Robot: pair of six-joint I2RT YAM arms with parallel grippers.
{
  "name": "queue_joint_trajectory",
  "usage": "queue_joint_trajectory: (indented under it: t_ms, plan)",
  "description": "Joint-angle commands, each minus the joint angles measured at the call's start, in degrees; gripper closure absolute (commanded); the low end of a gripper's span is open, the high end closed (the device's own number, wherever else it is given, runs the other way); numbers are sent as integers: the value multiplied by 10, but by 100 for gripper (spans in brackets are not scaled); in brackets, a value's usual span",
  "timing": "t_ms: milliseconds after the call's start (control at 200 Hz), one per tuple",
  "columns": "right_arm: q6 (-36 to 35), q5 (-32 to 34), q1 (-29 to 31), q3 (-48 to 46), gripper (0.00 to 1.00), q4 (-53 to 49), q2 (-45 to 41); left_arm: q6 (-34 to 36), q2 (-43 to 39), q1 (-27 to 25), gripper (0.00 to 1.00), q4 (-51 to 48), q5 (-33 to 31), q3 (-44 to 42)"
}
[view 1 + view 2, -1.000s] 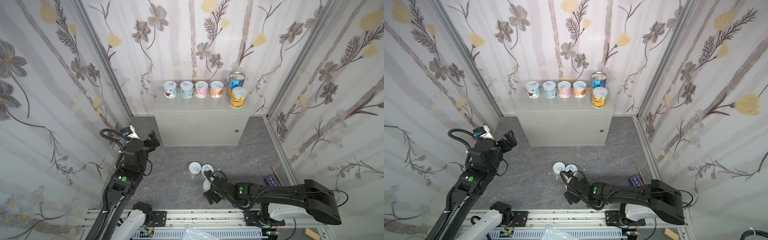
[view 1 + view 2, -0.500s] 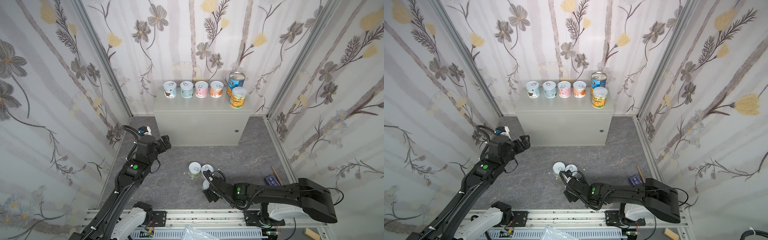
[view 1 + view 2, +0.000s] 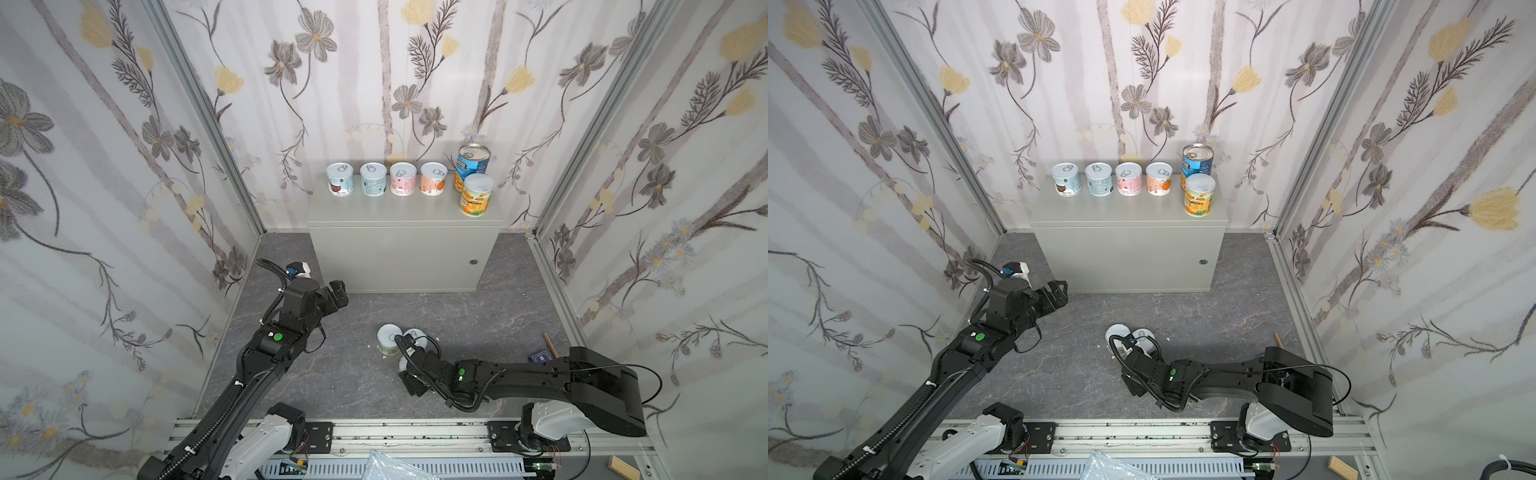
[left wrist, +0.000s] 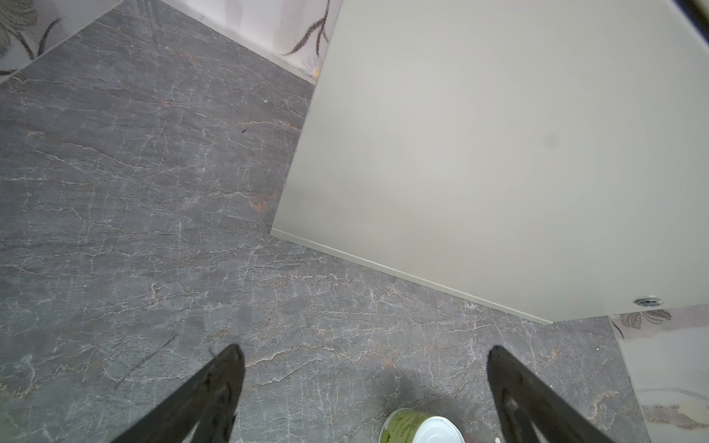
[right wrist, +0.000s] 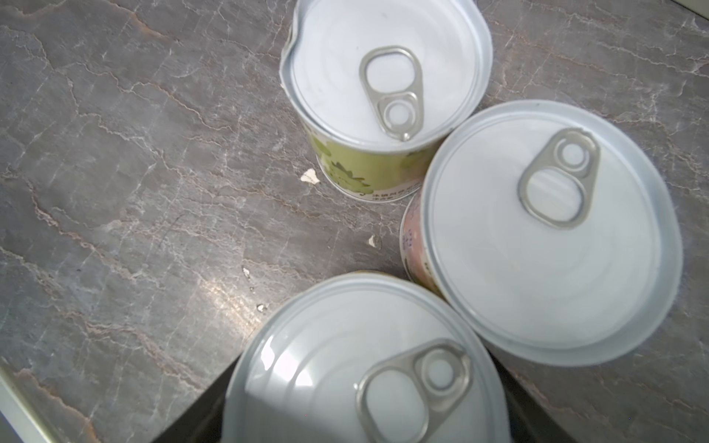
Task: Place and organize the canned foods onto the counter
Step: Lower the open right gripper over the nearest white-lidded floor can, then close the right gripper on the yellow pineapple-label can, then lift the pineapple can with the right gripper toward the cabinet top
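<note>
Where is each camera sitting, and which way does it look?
Top views: high up, side by side, looking down at counter, floor cans, left arm, right arm.
Left wrist: faces floor and counter front; open left gripper shows.
Right wrist: close above those cans; right gripper flanks the nearest can.
Shared: both wrists see the green can.

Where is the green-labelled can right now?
In both top views the green-labelled can stands upright on the dark floor, in front of the counter, just left of another short can.

Left arm extended forward, left gripper (image 4: 364, 353) wide apart, empty; right arm stretched low, right gripper (image 5: 368, 406) downward, grip unclear
</note>
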Motion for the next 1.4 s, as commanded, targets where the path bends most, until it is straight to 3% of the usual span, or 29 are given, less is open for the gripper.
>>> queue_joint_trajectory:
  t_ms: [0,375,724,834,979,1394]
  plan:
    - [36,-23,-3,-11,37,-21,1,-5,16,-3,0,28,8,4]
    - [41,-14,2,-45,48,6,-43,-14,55,-26,0,56,16,24]
    - [-3,-26,3,-61,60,17,-80,-16,66,-43,0,96,2,21]
    - [-47,-24,2,-70,64,14,-114,-15,71,-46,0,103,6,24]
    - [-71,4,-16,-70,65,-10,-165,-10,87,-50,0,110,27,36]
    - [-100,-28,-58,-50,66,-8,-302,60,132,-110,0,144,57,78]
